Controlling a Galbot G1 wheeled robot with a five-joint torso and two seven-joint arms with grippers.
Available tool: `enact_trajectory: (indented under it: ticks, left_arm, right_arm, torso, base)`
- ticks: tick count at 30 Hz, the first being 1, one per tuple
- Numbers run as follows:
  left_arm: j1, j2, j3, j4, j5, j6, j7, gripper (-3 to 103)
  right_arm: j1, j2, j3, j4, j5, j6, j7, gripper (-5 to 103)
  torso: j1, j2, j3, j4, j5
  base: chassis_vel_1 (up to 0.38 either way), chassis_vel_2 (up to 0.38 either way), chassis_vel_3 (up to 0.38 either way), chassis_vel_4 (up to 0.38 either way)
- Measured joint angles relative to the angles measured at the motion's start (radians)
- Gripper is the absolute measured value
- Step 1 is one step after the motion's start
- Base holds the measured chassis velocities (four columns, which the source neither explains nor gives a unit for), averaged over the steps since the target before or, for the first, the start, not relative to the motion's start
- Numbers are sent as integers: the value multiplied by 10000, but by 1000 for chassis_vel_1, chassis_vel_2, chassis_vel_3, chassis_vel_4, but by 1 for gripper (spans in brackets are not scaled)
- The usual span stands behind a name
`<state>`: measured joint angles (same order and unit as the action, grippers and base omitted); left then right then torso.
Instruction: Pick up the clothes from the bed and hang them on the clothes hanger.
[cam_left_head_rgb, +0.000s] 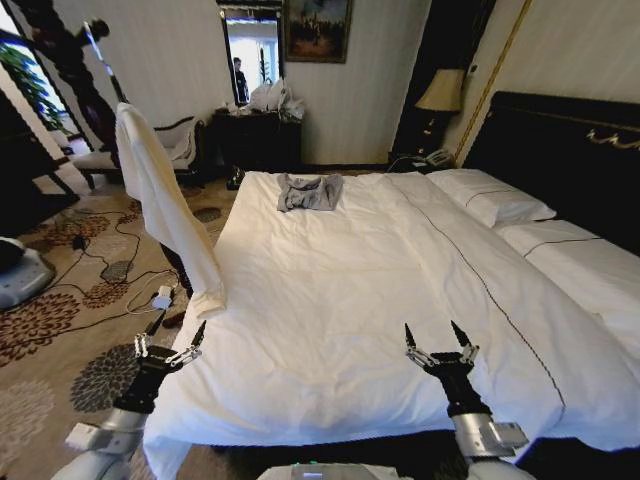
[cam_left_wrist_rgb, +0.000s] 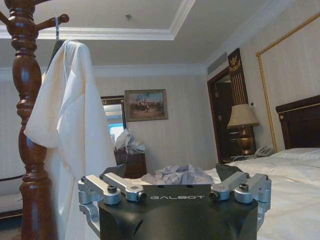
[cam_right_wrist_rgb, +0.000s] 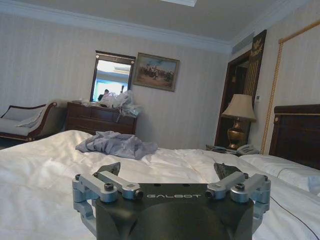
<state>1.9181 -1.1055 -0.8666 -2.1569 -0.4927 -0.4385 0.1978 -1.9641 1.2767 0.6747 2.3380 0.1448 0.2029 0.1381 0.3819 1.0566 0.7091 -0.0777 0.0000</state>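
Cream clothes hanging lengthwise, top to bottom, off wooden stand at ten o'clock; left claw and right claw open, empty over bed.

Clothes hanging left of bed, seemingly apart

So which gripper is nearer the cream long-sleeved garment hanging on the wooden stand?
Left. The left gripper sits just below the cream garment's hem; the right gripper is across the white bed.

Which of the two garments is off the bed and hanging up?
The cream garment, draped from the wooden coat stand left of the bed. The grey garment lies crumpled on the duvet.
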Motion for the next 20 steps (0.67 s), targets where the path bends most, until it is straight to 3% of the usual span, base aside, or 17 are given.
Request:
enact_trajectory:
  ticks: [20]
  left_arm:
    - [-1,5,0,1,-5,1,-1,100]
  right_arm:
    - [0,-1,0,1,2,-2,7,100]
  torso:
    - [0,0,0,0,0]
  base:
    - [0,0,0,0]
